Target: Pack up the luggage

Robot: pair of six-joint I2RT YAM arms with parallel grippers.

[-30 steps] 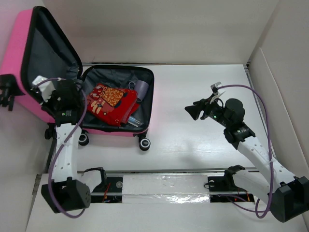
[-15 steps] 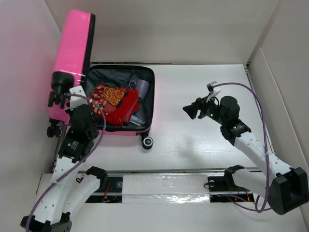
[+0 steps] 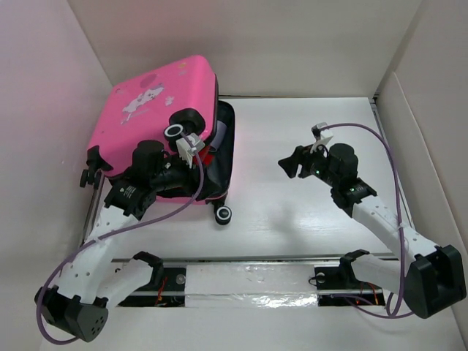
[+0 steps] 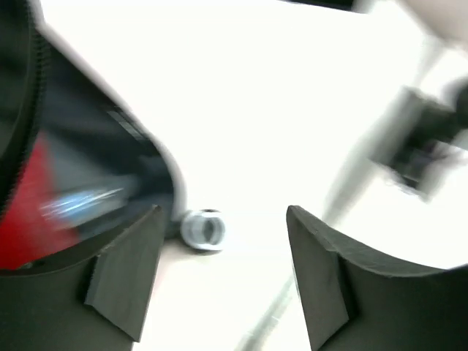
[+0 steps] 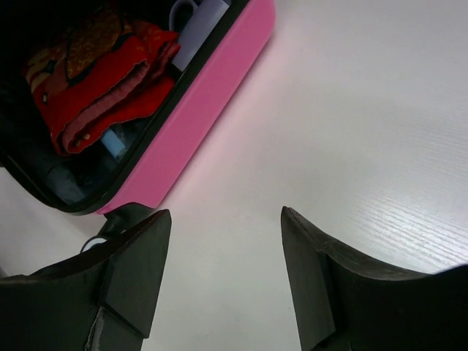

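Note:
The pink luggage (image 3: 157,102) sits at the table's left. Its printed lid leans down over the base, partly shut, and a gap still shows the dark lining. My left gripper (image 3: 186,175) is just in front of that lid, over the base's near edge. In the blurred left wrist view the left gripper (image 4: 223,219) stands open with nothing between its fingers, beside the luggage's rim (image 4: 88,168) and a caster wheel (image 4: 203,228). My right gripper (image 3: 287,167) hovers open over the bare table right of the luggage. The right wrist view shows the right gripper (image 5: 225,213) empty, near the pink wall (image 5: 205,102).
Inside the base lie a red patterned pouch (image 5: 102,80) and a lilac cup (image 5: 197,22). A caster wheel (image 3: 223,214) sticks out at the base's front right corner. Cardboard walls (image 3: 44,110) enclose the table on the left, back and right.
The lid has swung from wide open through upright to leaning over the base. My left gripper has opened and moved right, in front of the lid. The right arm has barely moved.

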